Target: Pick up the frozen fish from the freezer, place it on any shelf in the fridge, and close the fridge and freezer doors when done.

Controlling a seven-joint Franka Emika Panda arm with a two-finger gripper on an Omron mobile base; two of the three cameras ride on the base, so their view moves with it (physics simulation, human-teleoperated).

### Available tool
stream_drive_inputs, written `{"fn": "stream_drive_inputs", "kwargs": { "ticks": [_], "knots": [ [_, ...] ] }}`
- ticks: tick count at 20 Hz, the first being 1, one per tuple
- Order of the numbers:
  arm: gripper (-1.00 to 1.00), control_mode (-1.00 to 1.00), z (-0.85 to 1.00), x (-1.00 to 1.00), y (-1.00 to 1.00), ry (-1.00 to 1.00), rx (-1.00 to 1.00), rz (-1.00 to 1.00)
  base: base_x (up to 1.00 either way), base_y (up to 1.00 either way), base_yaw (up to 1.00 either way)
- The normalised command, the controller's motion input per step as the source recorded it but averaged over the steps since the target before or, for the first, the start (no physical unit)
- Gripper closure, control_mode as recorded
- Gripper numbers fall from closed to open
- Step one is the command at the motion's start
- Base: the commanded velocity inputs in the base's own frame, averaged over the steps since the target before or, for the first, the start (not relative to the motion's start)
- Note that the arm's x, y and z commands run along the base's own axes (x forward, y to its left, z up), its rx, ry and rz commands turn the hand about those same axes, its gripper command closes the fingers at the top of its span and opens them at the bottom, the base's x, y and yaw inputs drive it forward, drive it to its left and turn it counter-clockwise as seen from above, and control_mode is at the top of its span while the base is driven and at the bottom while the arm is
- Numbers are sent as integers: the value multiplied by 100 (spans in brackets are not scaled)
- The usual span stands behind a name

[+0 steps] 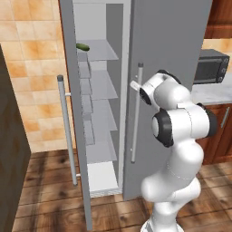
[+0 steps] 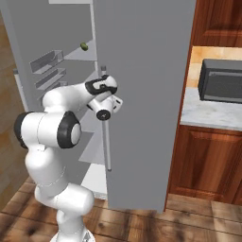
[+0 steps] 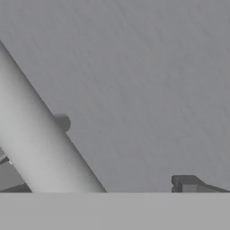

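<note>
The freezer [image 1: 97, 99] stood open, with a green cucumber [image 1: 83, 46] on its upper shelf; the frozen fish could not be seen. The fridge door [image 1: 167, 54] was closed. The arm reached forward, its gripper [image 3: 103, 188] spread wide beside the silver handle [image 1: 137, 113], grasping nothing

The white arm [image 1: 181, 136] rose from its base, elbow bent high, and reached forward and leftward at chest height. Its wrist was turned sideways, and the gripper [image 2: 109, 105] had its jaws spread wide, empty, with one dark fingertip [image 3: 185, 184] visible in the hand view.
</note>
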Motion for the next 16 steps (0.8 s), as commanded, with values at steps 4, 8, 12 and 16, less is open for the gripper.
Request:
{"fn": "stream_drive_inputs", "kwargs": {
  "ticks": [4,8,12,16],
  "knots": [
    [-100,-100,10,49,0,0,1,-1,0,0,0],
    [-100,-100,4,37,0,0,0,-2,0,0,0],
    [-100,-100,0,46,0,0,0,-4,0,0,0],
    [-100,-100,0,46,0,0,0,-4,0,0,0]
  ]
}}
